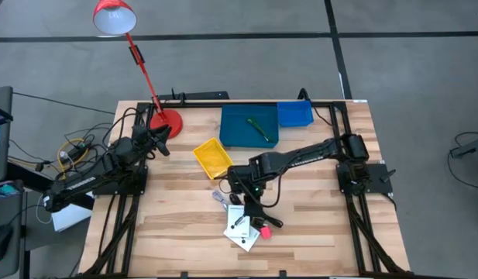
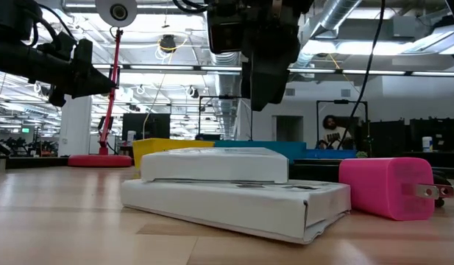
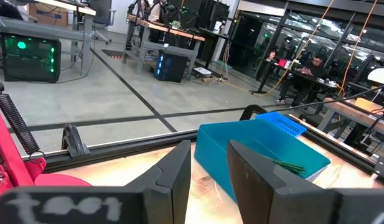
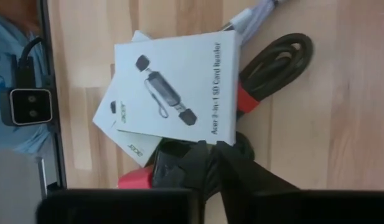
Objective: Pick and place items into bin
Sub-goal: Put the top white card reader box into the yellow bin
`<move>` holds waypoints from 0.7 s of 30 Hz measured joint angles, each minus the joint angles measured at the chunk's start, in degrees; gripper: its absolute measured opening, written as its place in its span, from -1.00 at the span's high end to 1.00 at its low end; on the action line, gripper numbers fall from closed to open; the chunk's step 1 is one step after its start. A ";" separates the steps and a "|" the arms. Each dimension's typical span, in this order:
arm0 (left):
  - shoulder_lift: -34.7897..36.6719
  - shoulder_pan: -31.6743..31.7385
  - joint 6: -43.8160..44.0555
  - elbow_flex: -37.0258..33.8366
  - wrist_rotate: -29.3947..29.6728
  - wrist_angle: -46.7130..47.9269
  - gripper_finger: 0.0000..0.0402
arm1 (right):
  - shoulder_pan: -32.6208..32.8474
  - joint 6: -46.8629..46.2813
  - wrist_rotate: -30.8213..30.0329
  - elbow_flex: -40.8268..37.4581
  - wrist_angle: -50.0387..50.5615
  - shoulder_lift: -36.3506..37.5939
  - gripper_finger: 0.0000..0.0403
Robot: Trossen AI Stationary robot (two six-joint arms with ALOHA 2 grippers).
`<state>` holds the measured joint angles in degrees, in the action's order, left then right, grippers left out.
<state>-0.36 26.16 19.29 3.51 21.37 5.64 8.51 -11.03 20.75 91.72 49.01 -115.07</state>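
Hanging over the table's middle, the right gripper (image 1: pixel 245 188) points down at two stacked white card-reader boxes (image 4: pixel 173 93); its fingers are barely parted. A coiled black cable (image 4: pixel 276 65) with a red band lies just beside the boxes, and a pink plug adapter (image 2: pixel 388 188) sits near them. The left gripper (image 3: pixel 207 177) waits by the red lamp base (image 1: pixel 165 122), fingers slightly apart, holding nothing. A green pen (image 1: pixel 259 128) lies in the teal bin (image 1: pixel 235 133).

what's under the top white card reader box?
A second white box lies under the top white box, askew, with its corner and edge showing. Most of it is covered, so anything beneath the stack cannot be seen.
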 joint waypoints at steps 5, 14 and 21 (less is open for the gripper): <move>0.00 0.01 0.00 0.00 0.00 -0.01 0.53 | 1.28 0.58 -2.49 -0.39 -0.59 -0.57 0.51; -0.01 0.01 0.00 0.00 0.00 0.00 0.53 | 1.89 0.57 -7.21 -0.37 -2.79 -0.57 0.07; -0.02 -0.01 0.00 0.00 0.00 -0.01 0.53 | 1.51 -0.71 -7.20 -2.76 -5.35 -0.55 0.02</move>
<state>-0.38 26.15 19.29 3.51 21.37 5.63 10.02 -11.73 13.55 88.97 43.66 -115.61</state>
